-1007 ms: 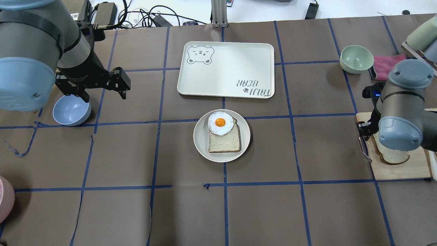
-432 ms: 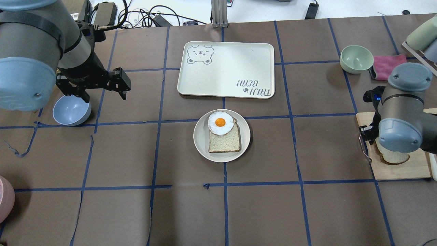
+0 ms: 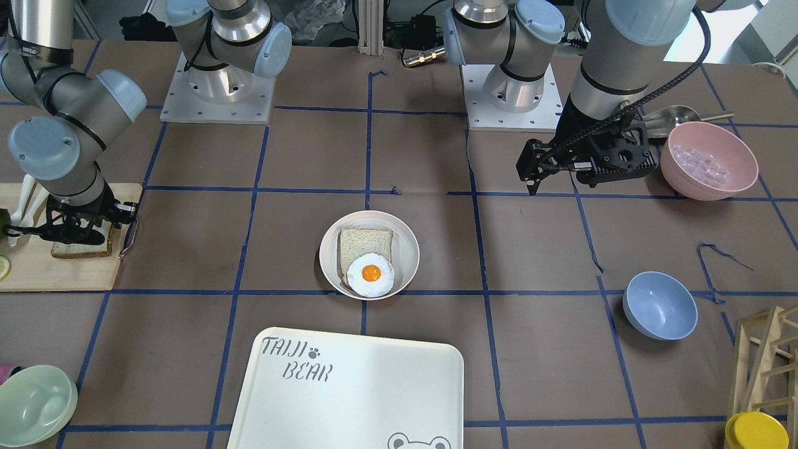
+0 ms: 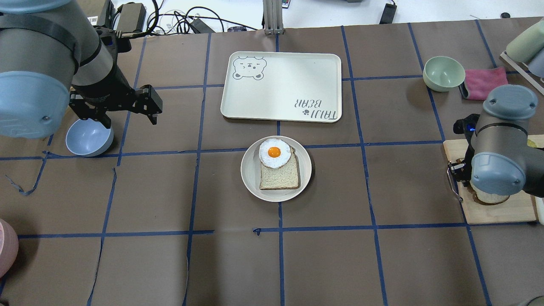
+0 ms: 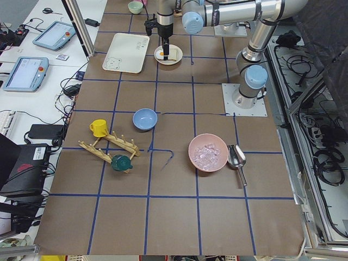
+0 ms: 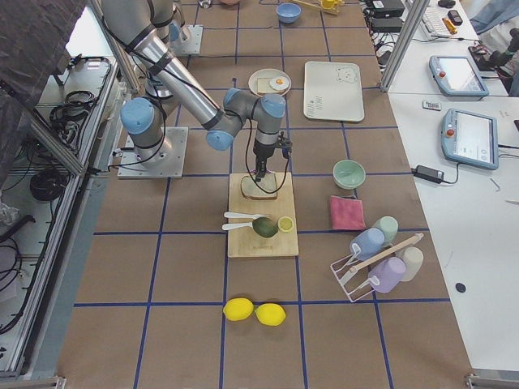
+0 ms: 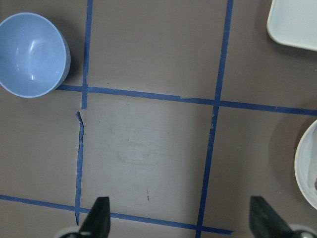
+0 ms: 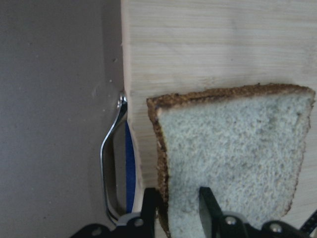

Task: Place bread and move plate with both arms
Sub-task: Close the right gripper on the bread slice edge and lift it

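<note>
The right gripper (image 8: 178,201) sets slightly parted fingers (image 8: 208,203) astride the crust of the dark-crusted, speckled bread slice (image 8: 233,148), gripping nothing yet — best to close gently and squarely — while the left gripper (image 7: 181,220) hangs wide open, empty.

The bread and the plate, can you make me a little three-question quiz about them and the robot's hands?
1. True or false: the plate is empty.
2. Which gripper is at the dark-crusted bread on the wooden board? A) left gripper B) right gripper
3. Fill in: the left gripper's jaws are ____.
Key: 1 false, it holds a paler slice and a fried egg. 2 B. 3 open.
</note>
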`<state>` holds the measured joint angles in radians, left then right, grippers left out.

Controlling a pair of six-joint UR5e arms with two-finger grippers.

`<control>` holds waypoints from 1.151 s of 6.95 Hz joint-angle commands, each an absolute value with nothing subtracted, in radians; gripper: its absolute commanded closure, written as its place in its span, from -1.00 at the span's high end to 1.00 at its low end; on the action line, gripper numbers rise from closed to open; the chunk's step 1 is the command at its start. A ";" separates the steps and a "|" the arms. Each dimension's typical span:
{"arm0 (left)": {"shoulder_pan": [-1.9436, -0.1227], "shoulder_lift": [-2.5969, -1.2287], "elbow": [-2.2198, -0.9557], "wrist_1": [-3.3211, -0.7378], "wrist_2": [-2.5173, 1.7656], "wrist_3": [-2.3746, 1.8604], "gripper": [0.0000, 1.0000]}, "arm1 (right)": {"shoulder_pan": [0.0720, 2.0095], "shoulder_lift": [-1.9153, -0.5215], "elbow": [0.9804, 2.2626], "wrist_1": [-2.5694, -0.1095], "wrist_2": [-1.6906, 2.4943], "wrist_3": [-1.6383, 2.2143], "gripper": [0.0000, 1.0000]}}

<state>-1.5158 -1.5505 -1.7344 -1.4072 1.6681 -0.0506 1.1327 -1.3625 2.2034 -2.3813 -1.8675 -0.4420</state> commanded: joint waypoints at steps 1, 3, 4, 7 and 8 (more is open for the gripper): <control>-1.517 -1.554 -1.735 -1.407 1.667 -0.051 1.00 | 1.132 -1.364 2.203 -2.384 -1.868 -0.440 -1.00; -1.517 -1.552 -1.735 -1.407 1.667 -0.051 1.00 | 1.132 -1.367 2.201 -2.384 -1.867 -0.436 -1.00; -1.517 -1.552 -1.735 -1.408 1.669 -0.051 1.00 | 1.134 -1.380 2.198 -2.378 -1.868 -0.431 -1.00; -1.517 -1.551 -1.736 -1.408 1.669 -0.051 1.00 | 1.134 -1.381 2.197 -2.379 -1.873 -0.446 -1.00; -1.517 -1.551 -1.736 -1.408 1.669 -0.051 1.00 | 1.132 -1.381 2.197 -2.379 -1.873 -0.451 -1.00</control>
